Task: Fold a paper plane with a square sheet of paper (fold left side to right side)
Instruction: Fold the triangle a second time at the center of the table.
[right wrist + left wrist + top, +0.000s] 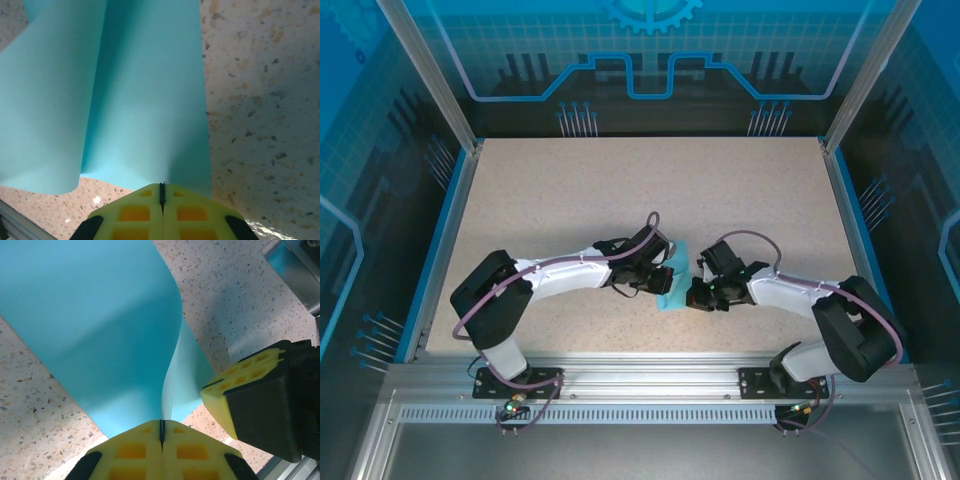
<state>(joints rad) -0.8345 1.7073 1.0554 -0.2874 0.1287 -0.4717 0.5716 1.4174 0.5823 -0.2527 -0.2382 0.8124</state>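
Nothing legible anywhere: no words, numbers, brand names or labels to read. On the blue back panel [740, 40], just a wordless gear emblem [652, 12] at the top edge and a circuit-style line pattern [650, 93] below it, without letters or digits.

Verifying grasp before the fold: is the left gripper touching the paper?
Touching. Left wrist view: left gripper is shut, and the paper curls down into the seam between its jaws.
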